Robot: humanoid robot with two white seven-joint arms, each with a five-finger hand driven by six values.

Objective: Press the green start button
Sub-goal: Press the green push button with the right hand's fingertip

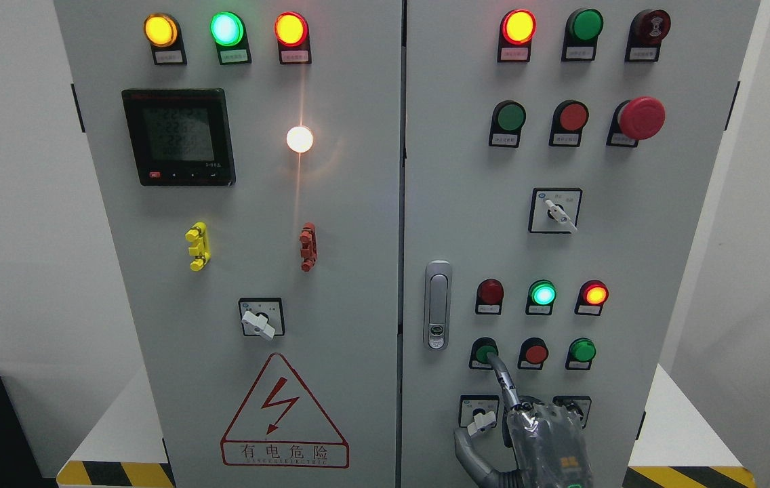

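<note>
A grey electrical cabinet has two doors. On the right door's lower part, a row holds a green push button (484, 351) at the left, a red button (535, 353) in the middle and another green button (582, 350) at the right. My right hand (539, 437) comes up from the bottom edge below that row. Its index finger (501, 379) is stretched up and its tip touches the left green button. The other fingers are curled and the thumb sticks out to the left. The left arm is out of view.
Above the row sit a dark red lamp (491, 292), a lit green lamp (542, 294) and a lit red lamp (594, 295). A door latch (437, 305) is to the left. Rotary switches (480, 415) lie beside the hand. A red emergency stop (641, 118) is higher up.
</note>
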